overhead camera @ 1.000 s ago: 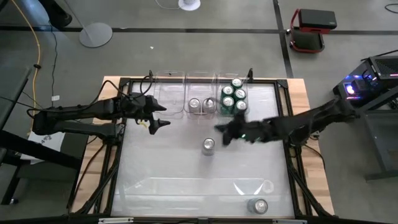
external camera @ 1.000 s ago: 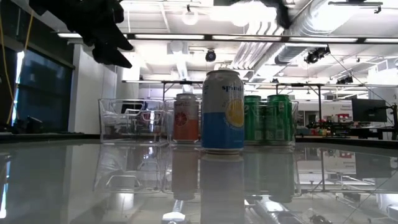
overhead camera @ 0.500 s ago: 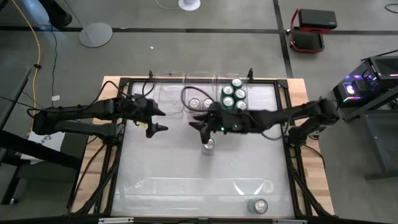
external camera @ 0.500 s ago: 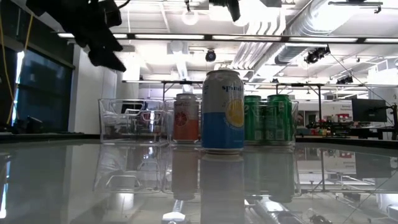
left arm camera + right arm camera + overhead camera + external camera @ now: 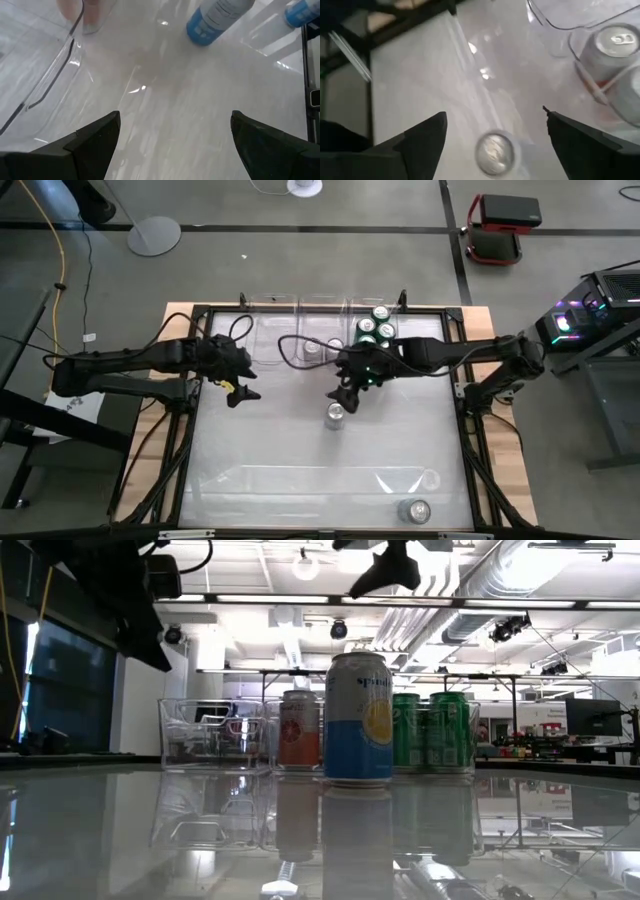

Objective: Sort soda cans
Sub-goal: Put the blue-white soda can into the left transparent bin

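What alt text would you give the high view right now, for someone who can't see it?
Seen from above, the open right gripper hangs just over a lone upright can mid-table. The open left gripper waits over the left side. Clear bins along the far edge hold green cans, and another can lies near the front edge.

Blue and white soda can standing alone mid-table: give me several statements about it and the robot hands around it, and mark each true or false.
1. The blue and white soda can stands upright on the table. True.
2. The right hand is shut on it. False: the hand is open above the can, not holding it.
3. The green soda cans sit in a clear plastic bin. True, in the bin row's rightmost part.
4. The left hand holds a can. False: it is open and empty.
5. Another can lies at the table's near edge. True.
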Controlling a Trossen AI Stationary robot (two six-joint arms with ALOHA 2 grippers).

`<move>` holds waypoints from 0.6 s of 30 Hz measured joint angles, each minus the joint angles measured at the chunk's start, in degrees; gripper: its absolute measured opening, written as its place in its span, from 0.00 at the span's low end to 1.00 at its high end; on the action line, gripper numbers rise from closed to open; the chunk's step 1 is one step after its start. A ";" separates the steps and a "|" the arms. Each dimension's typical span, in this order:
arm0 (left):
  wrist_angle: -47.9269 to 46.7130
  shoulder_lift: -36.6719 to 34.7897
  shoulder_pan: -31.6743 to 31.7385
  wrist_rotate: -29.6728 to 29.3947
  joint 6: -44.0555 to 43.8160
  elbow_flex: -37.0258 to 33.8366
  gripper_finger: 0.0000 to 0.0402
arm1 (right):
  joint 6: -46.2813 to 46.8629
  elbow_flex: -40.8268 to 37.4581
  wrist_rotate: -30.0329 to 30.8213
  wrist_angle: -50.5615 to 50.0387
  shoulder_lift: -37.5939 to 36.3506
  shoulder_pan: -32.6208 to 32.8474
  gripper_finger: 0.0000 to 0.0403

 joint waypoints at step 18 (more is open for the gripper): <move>-12.17 -5.32 -0.37 -0.84 -1.59 6.44 0.89 | -15.21 -0.09 0.53 -4.93 11.25 3.71 0.83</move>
